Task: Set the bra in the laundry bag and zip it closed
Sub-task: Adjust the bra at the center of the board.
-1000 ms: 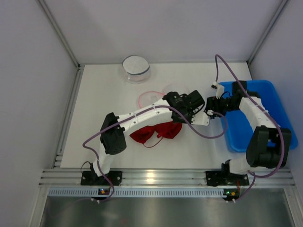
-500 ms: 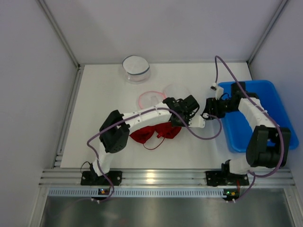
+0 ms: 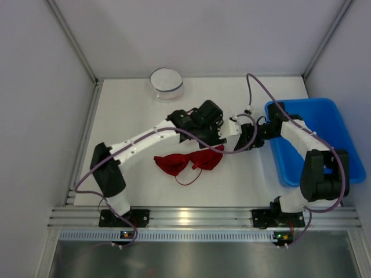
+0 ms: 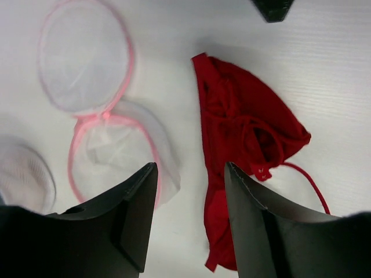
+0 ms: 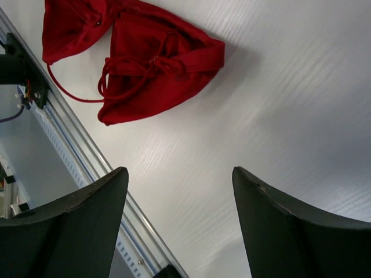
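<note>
The red bra (image 3: 189, 163) lies crumpled on the white table, near the middle. The laundry bag (image 4: 84, 55) is white mesh with a pink rim. It lies open in two round halves beside the bra (image 4: 243, 124); in the top view my left arm covers most of it. My left gripper (image 4: 190, 168) hangs open over the bare strip between bag and bra, holding nothing. My right gripper (image 5: 179, 172) is open and empty, low over the table to the right of the bra (image 5: 139, 63), close to the left gripper.
A blue bin (image 3: 330, 124) stands at the right edge beside the right arm. A round white mesh pouch with a dark rim (image 3: 166, 84) sits at the back. The metal rail (image 5: 87, 168) runs along the table's near edge.
My left gripper has gone from shut to open, and its arm swung toward the back over the bag. The right gripper slid left toward the table's middle. The bra barely shifted.
</note>
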